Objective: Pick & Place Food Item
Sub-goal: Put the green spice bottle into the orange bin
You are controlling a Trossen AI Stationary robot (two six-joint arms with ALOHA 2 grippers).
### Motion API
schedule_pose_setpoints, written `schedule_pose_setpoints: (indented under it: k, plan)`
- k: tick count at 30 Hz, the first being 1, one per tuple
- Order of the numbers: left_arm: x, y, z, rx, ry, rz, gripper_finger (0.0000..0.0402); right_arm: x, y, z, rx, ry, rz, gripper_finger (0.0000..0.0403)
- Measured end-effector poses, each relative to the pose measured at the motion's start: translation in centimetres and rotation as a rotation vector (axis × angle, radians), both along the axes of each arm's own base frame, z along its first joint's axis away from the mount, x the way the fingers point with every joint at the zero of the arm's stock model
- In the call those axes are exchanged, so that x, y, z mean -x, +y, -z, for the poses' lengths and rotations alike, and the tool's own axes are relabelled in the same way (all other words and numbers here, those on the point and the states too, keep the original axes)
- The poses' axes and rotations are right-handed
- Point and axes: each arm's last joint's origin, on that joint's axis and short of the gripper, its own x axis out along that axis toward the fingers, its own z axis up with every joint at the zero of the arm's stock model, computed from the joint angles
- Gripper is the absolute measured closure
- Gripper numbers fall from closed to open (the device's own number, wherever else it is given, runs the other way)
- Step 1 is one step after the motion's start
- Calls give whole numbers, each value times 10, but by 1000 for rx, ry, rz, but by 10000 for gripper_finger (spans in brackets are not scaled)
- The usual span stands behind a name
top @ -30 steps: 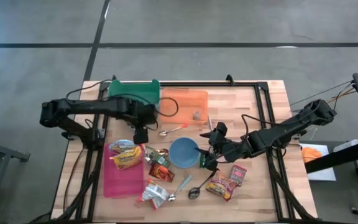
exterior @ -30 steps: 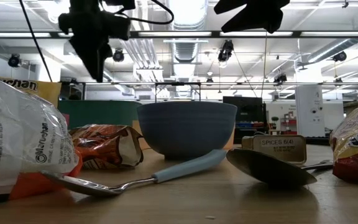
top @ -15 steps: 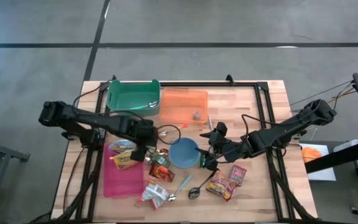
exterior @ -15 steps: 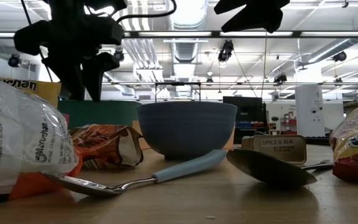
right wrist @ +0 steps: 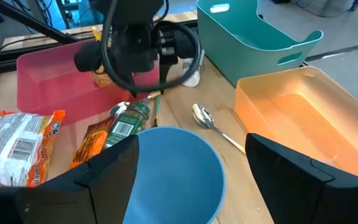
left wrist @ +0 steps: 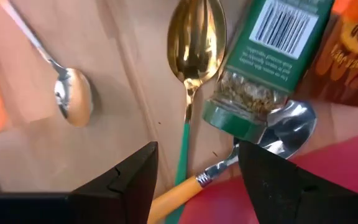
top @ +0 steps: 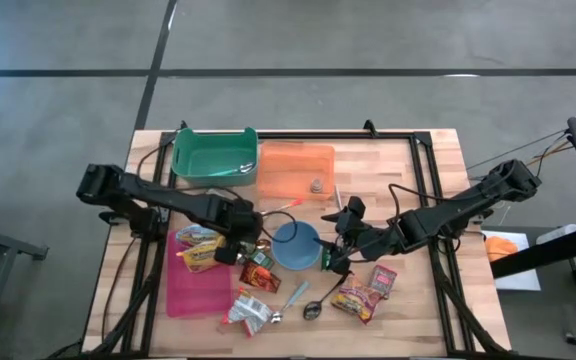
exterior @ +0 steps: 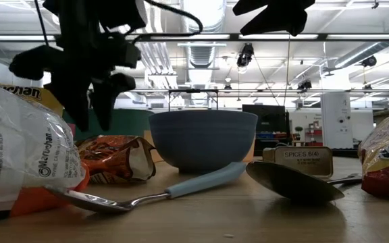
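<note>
"SPICES 6/4" is printed on a small box (exterior: pixel 297 159) behind the spoon (exterior: pixel 290 181). "Maruchan" is read on the noodle packet (exterior: pixel 22 158) at the table's (exterior: pixel 248 219) near left edge.

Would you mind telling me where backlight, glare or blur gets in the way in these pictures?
Low view: ceiling lights leave the left pincer a black silhouette; the near ramen packet is soft. Left wrist view: the gold spoon shines, but the spice jar barcode reads clearly. High view: even light, soft shadows.
</note>
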Motion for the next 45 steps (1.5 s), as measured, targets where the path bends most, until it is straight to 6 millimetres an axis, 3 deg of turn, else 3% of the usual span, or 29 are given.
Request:
schedule_pose_setpoints:
  k: [9,16,34,45]
  plan:
    - [-4,-3,12,-7,55,35,85,0,0,1,8,7,-3,110]
    - [-4,-14,12,-14,37,120,73,0,0,1,8,7,-4,110]
    - [-3,-21,25,12,-22,149,77,0,0,1,8,8,-4,110]
    - [-3,-22,31,67,-50,153,162,0,0,1,8,8,-4,110]
